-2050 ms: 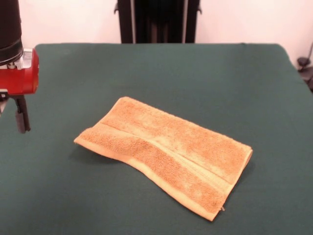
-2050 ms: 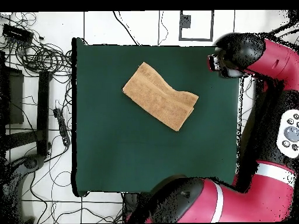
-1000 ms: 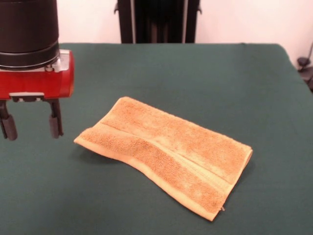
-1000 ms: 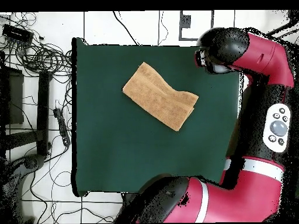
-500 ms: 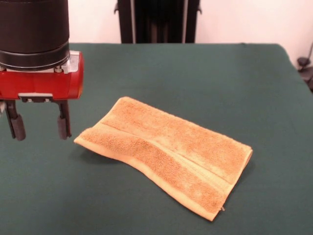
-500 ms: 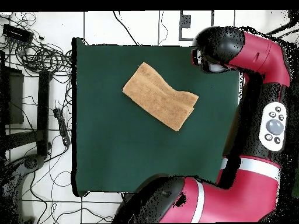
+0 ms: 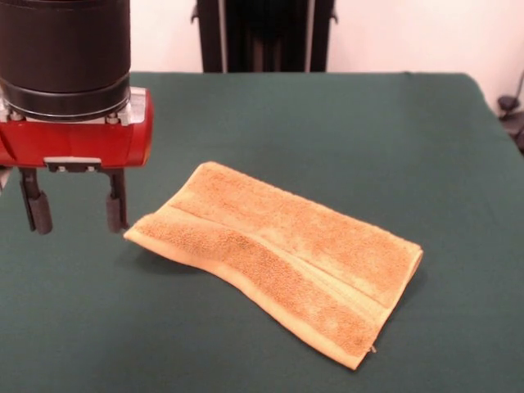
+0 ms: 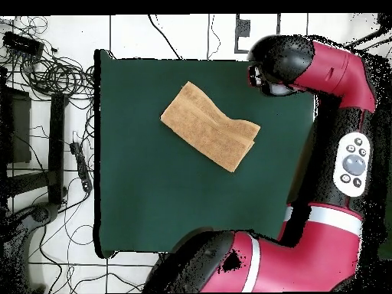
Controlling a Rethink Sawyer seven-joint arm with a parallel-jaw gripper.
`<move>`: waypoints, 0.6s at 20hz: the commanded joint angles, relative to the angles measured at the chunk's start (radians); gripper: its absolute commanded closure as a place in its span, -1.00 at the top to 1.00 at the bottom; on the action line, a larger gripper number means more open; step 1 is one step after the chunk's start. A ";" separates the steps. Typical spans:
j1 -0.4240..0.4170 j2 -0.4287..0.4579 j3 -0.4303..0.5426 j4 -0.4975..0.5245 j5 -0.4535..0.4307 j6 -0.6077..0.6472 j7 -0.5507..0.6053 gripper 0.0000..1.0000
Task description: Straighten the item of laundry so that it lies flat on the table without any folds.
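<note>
The orange-tan towel (image 7: 278, 262) lies folded double on the dark green table (image 7: 327, 131), a long strip running diagonally; in the overhead view the towel (image 8: 210, 126) sits in the table's (image 8: 153, 191) upper half. My gripper (image 7: 75, 214) hangs open just left of the towel's left corner, its fingers well above the cloth and holding nothing. From overhead, the gripper's head (image 8: 268, 70) is right of the towel's right end, with the fingers hidden under it.
Tangled cables (image 8: 53, 73) and black stands lie on the floor left of the table in the overhead view. The red arm (image 8: 344, 153) runs along the table's right side there. A black stand (image 7: 264, 34) rises behind the far edge.
The gripper has come in from the left edge of the front view toward the towel's left corner and has stayed at the same height. The towel has not moved.
</note>
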 commanded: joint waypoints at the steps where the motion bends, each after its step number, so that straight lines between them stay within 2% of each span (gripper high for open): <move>1: 0.064 0.067 0.002 0.082 0.029 0.092 0.321 1.00; 12: 0.091 0.090 -0.016 0.037 0.026 0.116 0.352 1.00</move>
